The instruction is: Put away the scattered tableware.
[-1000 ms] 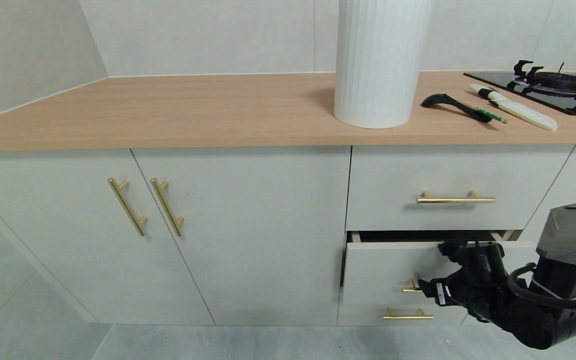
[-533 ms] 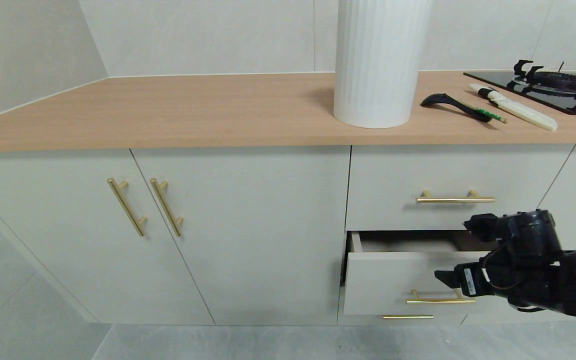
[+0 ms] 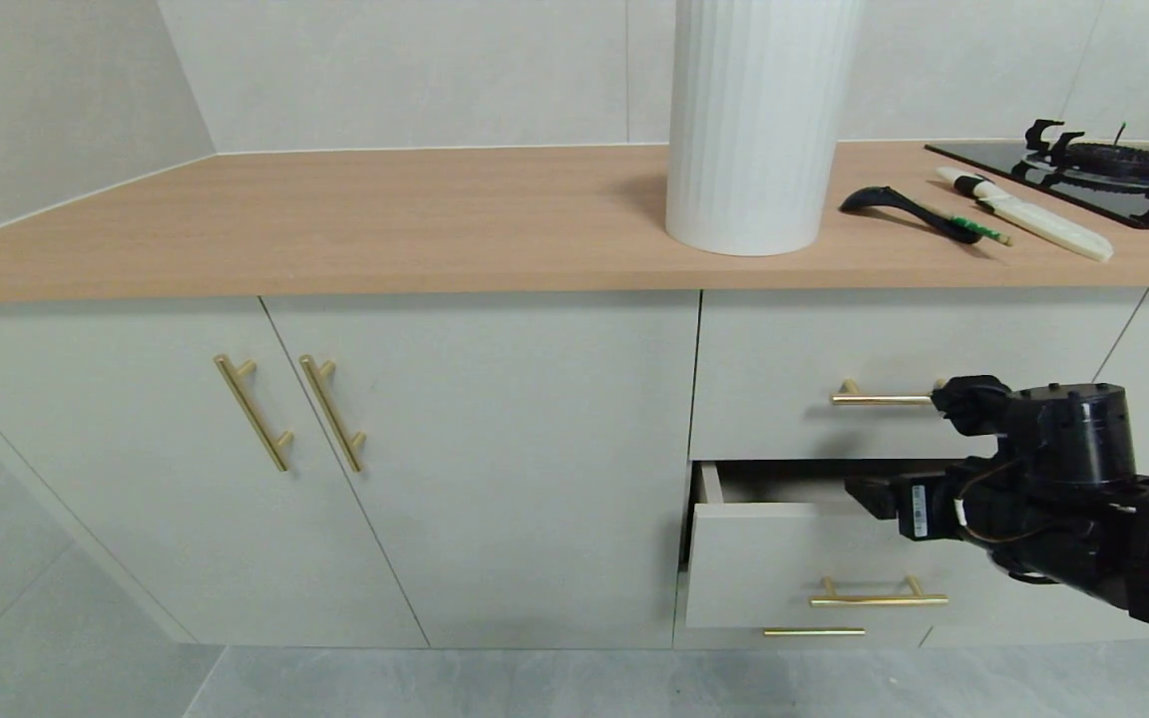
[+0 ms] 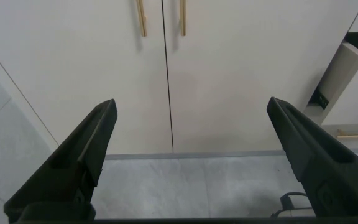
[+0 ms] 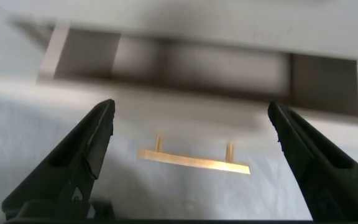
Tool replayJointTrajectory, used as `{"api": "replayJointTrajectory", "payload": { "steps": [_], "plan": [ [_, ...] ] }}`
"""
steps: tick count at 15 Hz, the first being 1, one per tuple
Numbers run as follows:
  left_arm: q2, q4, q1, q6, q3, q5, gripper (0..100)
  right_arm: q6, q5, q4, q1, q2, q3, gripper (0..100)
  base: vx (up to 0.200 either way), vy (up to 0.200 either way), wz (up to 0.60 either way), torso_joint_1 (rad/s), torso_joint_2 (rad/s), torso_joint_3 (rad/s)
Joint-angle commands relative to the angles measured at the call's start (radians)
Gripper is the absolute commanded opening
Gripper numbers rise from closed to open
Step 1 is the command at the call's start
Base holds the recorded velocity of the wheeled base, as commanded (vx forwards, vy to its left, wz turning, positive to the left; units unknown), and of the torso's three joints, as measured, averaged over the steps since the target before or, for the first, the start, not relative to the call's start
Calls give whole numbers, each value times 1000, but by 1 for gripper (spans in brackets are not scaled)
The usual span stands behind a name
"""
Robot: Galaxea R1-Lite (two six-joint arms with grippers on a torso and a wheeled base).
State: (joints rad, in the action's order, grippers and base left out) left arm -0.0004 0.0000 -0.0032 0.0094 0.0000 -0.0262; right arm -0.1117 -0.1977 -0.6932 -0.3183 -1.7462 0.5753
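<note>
Tableware, loose, on desk (image 3: pixel 385 219), right end: black ladle (image 3: pixel 909 209), bowl toward the white ribbed cylinder (image 3: pixel 754 120), handle running right and forward. Green-banded stick (image 3: pixel 981 231) beside the handle tip, on the same line. White knife (image 3: pixel 1028 224), long axis from the hob (image 3: pixel 1113 165) toward the desk's front edge. Middle drawer (image 3: pixel 784 558) partly pulled out. Right tool (image 3: pixel 909 446), fingers spread and empty, on a level arm from the right (facing the drawer's opening). Left tool (image 4: pixel 191 124), spread, low before the cabinet doors (image 4: pixel 166 74).
</note>
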Motion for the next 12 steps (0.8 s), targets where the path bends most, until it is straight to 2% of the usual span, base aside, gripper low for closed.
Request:
{"api": "replayJointTrajectory", "payload": {
  "steps": [1, 7, 10, 12],
  "plan": [
    [0, 0, 0, 0, 0, 0, 100, -5, -29, -63, -1, -104, -3, 100, 0, 0, 0, 0, 0, 0],
    [0, 0, 0, 0, 0, 0, 100, -9, -34, -154, 2, -190, -5, 100, 0, 0, 0, 0, 0, 0],
    [0, 0, 0, 0, 0, 0, 100, -16, -77, -275, 2, -246, -6, 100, 0, 0, 0, 0, 0, 0],
    [0, 0, 0, 0, 0, 0, 100, -14, -80, -278, 2, -257, -6, 100, 0, 0, 0, 0, 0, 0]
  ]
}}
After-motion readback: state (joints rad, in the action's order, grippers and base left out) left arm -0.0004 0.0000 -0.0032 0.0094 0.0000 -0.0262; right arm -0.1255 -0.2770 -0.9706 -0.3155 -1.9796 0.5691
